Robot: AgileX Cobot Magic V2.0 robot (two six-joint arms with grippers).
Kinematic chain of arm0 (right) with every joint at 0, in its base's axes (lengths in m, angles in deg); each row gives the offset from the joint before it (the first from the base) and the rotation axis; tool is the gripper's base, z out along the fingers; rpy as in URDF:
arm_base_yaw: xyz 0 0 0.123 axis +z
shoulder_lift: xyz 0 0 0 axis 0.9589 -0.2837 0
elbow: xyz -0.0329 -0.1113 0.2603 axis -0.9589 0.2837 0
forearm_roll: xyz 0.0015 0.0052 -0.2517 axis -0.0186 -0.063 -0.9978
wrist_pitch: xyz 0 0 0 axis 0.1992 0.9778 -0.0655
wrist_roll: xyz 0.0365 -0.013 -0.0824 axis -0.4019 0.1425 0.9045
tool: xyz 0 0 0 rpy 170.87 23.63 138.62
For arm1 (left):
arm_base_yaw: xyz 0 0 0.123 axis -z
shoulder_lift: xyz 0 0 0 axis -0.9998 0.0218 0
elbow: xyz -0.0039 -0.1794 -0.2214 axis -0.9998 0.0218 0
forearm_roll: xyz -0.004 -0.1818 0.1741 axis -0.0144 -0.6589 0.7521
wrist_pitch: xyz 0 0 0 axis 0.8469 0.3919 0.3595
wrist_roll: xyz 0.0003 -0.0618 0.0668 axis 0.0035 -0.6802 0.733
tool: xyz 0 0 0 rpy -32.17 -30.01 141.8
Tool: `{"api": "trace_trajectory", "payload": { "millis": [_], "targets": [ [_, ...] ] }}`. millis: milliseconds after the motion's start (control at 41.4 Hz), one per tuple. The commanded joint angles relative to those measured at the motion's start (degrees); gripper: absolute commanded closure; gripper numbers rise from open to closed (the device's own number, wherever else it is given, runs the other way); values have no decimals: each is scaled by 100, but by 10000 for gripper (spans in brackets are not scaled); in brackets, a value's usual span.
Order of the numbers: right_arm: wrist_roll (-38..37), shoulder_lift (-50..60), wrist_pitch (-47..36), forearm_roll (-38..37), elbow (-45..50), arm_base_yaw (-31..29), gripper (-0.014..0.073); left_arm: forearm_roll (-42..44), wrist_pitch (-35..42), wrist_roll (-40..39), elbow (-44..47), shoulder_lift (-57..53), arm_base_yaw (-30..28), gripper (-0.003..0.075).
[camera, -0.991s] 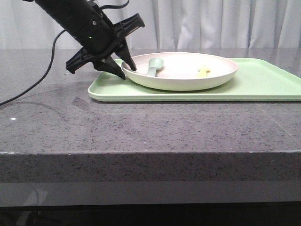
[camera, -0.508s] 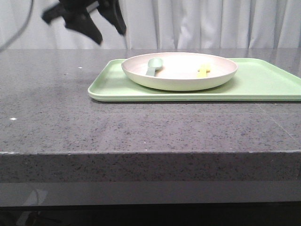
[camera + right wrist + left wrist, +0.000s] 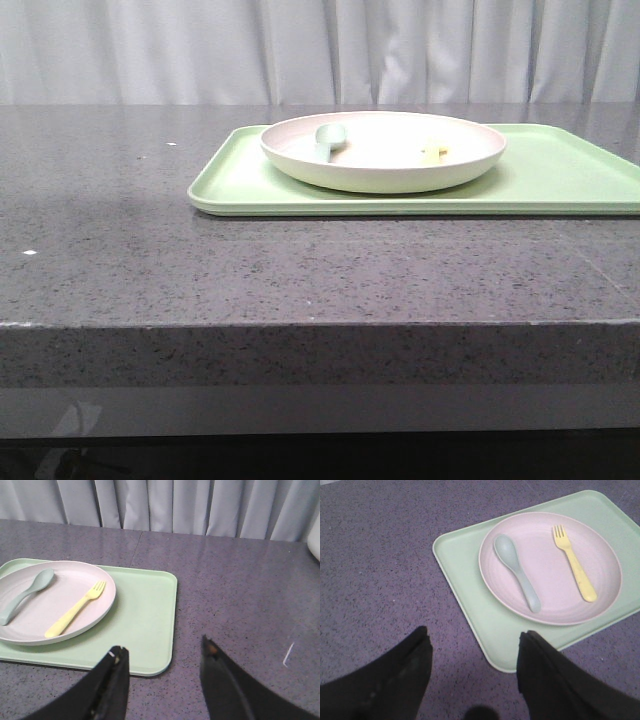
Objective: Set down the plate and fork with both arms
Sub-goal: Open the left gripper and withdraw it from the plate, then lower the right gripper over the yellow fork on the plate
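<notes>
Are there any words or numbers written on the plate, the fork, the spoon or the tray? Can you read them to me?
None: no words, numbers, labels or signs show in any view.
The plate, the fork, the spoon and the tray are all plain.
The table has only speckles, not writing.

Both arms sit out of the front view. The left hand (image 3: 472,665) hangs with fingers spread, holding nothing; the right hand (image 3: 165,680) likewise gapes, its fingers parted and bare.
</notes>
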Motion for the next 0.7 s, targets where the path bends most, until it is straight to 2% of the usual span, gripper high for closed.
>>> {"api": "trace_trajectory", "payload": {
  "millis": [0,387,677],
  "targets": [
    [64,-87,-476,-70,-196,14,229,-33,632,15,565,-787,22,334],
    [64,-87,-476,-70,-196,14,229,-334,753,-22,2810,-2650,22,334],
    [64,-87,-546,-70,-196,10,229,-347,726,-22,3169,-2976,22,334]
  ]
}}
